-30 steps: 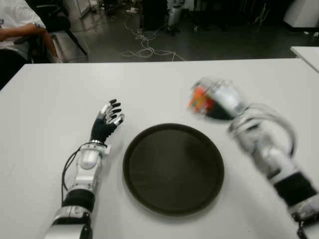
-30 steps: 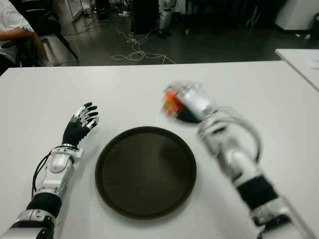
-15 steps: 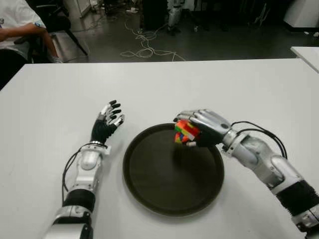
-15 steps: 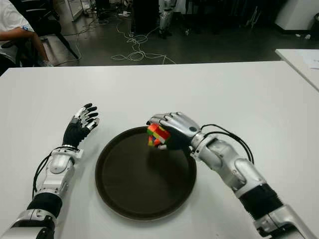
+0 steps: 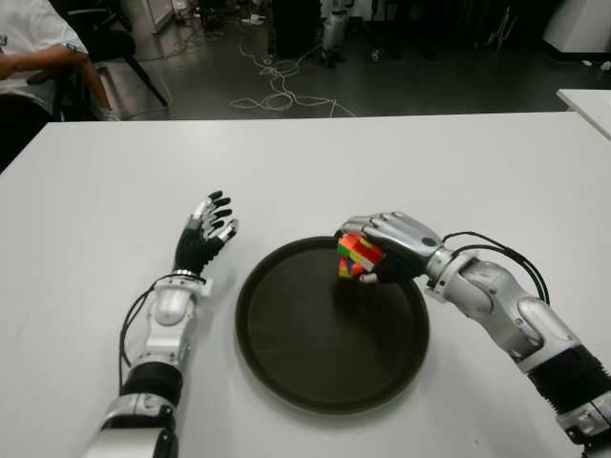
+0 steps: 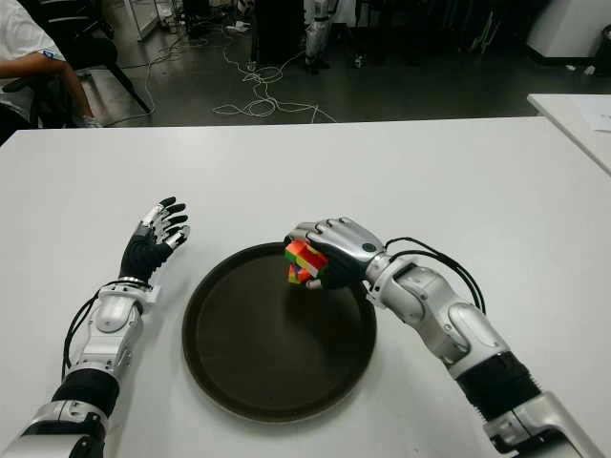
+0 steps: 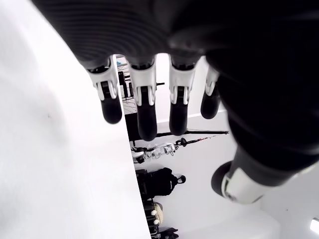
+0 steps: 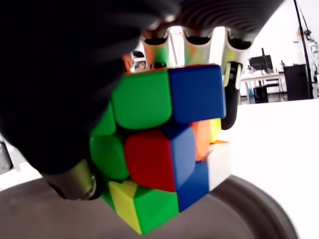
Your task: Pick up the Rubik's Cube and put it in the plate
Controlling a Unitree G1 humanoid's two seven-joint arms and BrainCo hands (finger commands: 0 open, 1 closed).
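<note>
My right hand [image 5: 368,253] is shut on the Rubik's Cube [image 5: 355,255], a scrambled cube with green, red, orange and yellow faces. Hand and cube hang just above the far right part of the dark round plate [image 5: 315,334], inside its rim. In the right wrist view the cube [image 8: 164,144] fills the palm, with fingers [image 8: 234,74] curled over its top and the plate's rim [image 8: 259,209] close below. My left hand [image 5: 205,229] is idle, open, left of the plate on the white table [image 5: 115,191].
A second white table's corner [image 5: 587,100] shows at the far right. A seated person [image 5: 29,57] is beyond the table's far left corner. Cables [image 5: 277,86] lie on the floor behind the table.
My right hand swept the cube from beyond the plate's far right down over the plate a second ago. In the last half second it barely shifted. The left hand stayed still.
</note>
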